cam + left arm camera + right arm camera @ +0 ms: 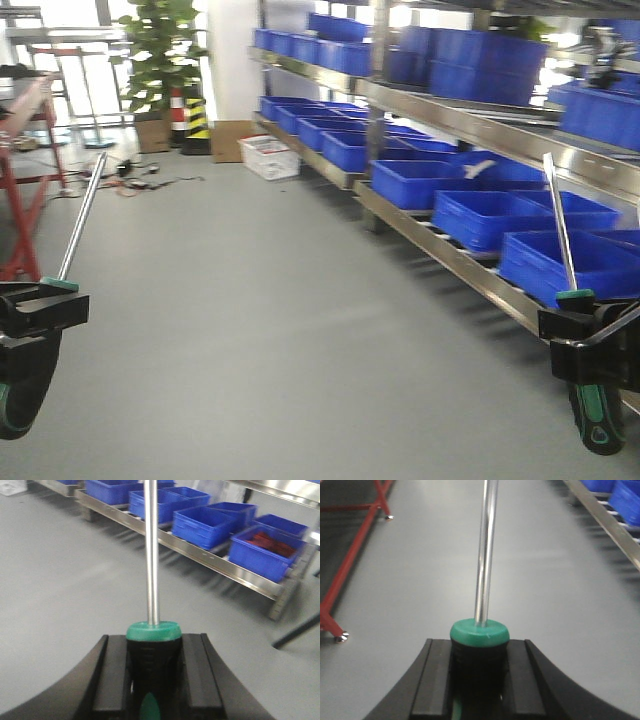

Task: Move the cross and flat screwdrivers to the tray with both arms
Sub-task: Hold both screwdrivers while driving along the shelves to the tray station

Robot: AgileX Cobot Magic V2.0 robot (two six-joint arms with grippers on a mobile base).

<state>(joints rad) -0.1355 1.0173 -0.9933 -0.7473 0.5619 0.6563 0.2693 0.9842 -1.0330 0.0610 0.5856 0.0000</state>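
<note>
Each arm holds one screwdriver in the air above the grey floor. My left gripper [40, 310] [152, 672] is shut on the black handle of the left screwdriver [82, 217] [151, 555], whose silver shaft points up and away past a green collar. At the right edge, my right gripper [585, 330] [479, 675] is shut on the handle of the right screwdriver [558, 218] [486, 550]; its green-tipped handle end hangs below the jaws. The tray is out of view.
A steel rack [455, 255] with rows of deep blue bins [485, 215] runs along the right side. A red-framed stand [25, 170] is at the left. A potted plant [160, 60], a striped cone and a white crate [268, 157] stand at the back.
</note>
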